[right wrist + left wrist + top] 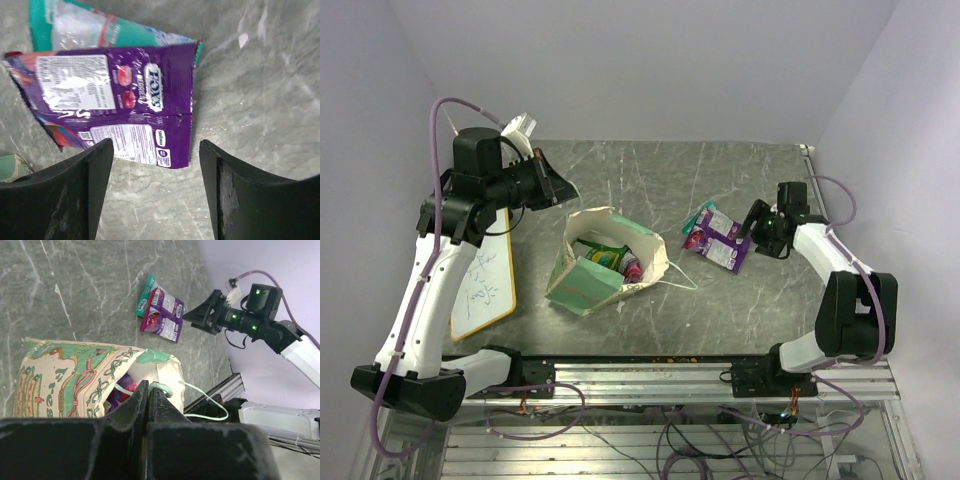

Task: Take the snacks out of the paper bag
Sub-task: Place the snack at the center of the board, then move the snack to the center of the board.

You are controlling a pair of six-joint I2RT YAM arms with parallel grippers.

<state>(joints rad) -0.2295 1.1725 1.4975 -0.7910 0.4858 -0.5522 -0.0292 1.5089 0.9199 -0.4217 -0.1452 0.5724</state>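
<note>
The paper bag (582, 287) lies near the middle of the table (750, 170), with snacks (608, 254) inside it. To its right, the upper packet (722, 240) lies partly on the lower packet (697, 218). The whiteboard (485, 290) is at the left edge.

My claw (152, 150) stands open, its two dark fingers (95, 190) rising from the bottom edge, well apart, with nothing gripped between them. Just beyond the tips a purple packet (115, 100) lies flat on the grey marbled surface (260, 85), its white label panels facing me and its lower edge reaching into the gap. It overlaps a teal packet (100, 25) that shows past its far side. At the left edge I see a mint-green corner (12, 167); I cannot tell what it belongs to.
</note>
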